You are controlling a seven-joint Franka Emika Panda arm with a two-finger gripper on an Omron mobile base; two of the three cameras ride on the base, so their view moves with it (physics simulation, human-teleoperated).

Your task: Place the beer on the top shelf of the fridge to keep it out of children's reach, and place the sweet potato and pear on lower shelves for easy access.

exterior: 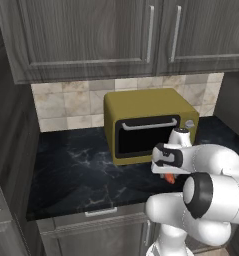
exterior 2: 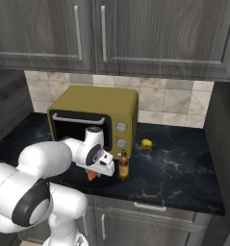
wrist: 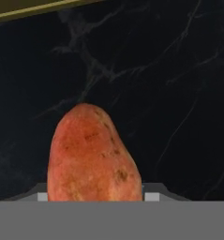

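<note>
The sweet potato (wrist: pixel 92 154), orange-red and speckled, is held above the black marble counter (wrist: pixel 169 70), and the gripper (wrist: pixel 95 197) is shut on it, a fingertip against each side. From the base views the gripper (exterior 2: pixel 94 173) (exterior: pixel 168 175) points down over the sweet potato (exterior 2: pixel 91 176) (exterior: pixel 169 178) near the counter's front edge. Just right of the hand stands the brown beer (exterior 2: pixel 123 166), upright. The yellow-green pear (exterior 2: pixel 146 143) rests further back, beside the oven. The fridge and its shelves are out of view.
An olive toaster oven (exterior: pixel 146 125) (exterior 2: pixel 95 115) stands directly behind the hand, against the tiled wall. Dark wood cabinets (exterior 2: pixel 111 33) hang overhead. A tall dark panel (exterior: pixel 11 150) closes the counter's left end. Open counter (exterior 2: pixel 184 163) lies right of the bottle.
</note>
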